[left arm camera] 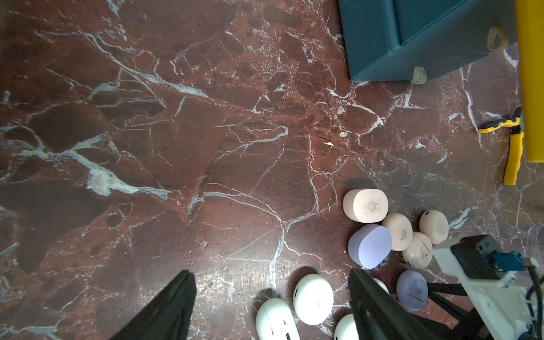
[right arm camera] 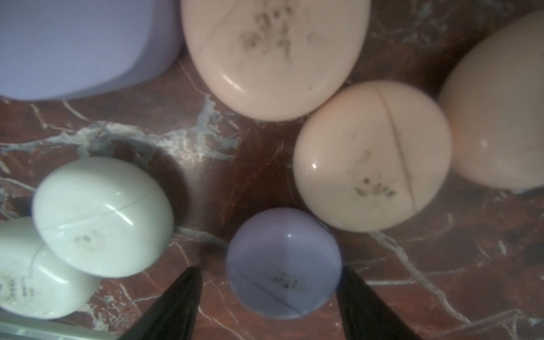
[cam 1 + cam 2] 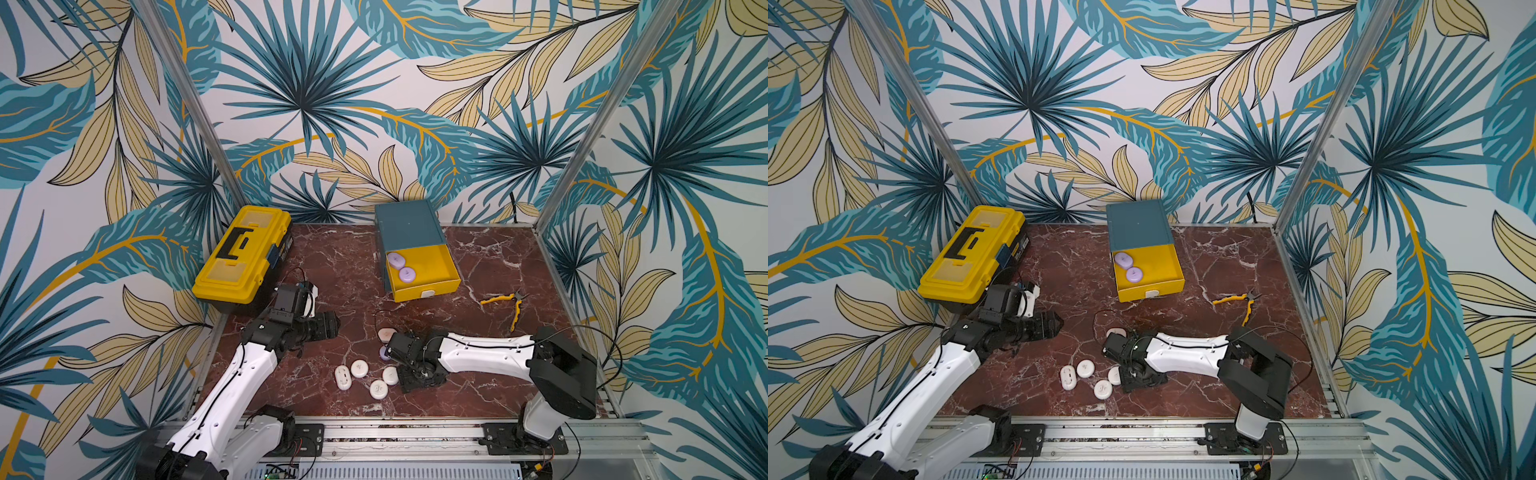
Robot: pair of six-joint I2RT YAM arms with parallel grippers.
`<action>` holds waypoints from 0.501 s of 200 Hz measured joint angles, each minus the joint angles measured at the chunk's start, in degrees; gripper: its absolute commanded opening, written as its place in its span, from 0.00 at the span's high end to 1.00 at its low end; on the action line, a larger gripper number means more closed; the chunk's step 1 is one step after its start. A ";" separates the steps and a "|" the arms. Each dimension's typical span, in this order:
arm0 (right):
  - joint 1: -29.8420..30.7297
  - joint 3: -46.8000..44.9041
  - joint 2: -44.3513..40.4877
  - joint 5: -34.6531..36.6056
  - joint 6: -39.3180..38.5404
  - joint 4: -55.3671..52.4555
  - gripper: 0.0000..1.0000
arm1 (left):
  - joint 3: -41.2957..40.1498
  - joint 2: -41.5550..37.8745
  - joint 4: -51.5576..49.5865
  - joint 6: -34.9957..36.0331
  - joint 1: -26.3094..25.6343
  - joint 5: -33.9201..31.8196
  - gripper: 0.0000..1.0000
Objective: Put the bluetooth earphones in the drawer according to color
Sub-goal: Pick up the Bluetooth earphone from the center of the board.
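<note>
The teal drawer cabinet (image 3: 409,226) stands at the back with its yellow top drawer (image 3: 432,286) pulled out. Two lilac earphones (image 3: 396,260) (image 3: 407,274) lie in it. Several white earphones (image 3: 359,368) lie near the front. Beside them are a peach one (image 3: 386,334), more peach ones (image 2: 372,156) and an upright lilac one (image 3: 383,352). My right gripper (image 2: 270,273) is low over this cluster. It is open, with a lilac earphone (image 2: 284,263) between its fingers. My left gripper (image 1: 270,272) hangs open and empty to the left (image 3: 332,324), above bare table.
A yellow-and-black toolbox (image 3: 243,253) sits at the back left, close behind my left wrist. Yellow-handled pliers (image 3: 509,303) lie at the right. Patterned walls close in three sides, and a metal rail (image 3: 395,432) runs along the front.
</note>
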 measured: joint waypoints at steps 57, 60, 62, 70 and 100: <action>-1.46 0.00 0.90 0.02 -0.17 0.13 0.24 | 0.00 0.02 0.04 0.02 0.00 0.28 0.14; -1.55 0.00 0.90 0.04 -0.17 0.15 0.25 | 0.00 0.02 0.07 0.02 0.00 0.31 0.14; -1.64 0.00 0.90 0.02 -0.20 0.13 0.25 | 0.00 0.02 0.07 0.02 0.00 0.31 0.14; -1.92 0.02 0.90 0.07 -0.28 0.13 0.26 | 0.00 0.02 0.07 0.02 0.00 0.33 0.14; -2.34 0.55 1.46 0.44 -0.87 -0.24 0.29 | 0.00 0.02 0.07 0.02 0.00 0.35 0.14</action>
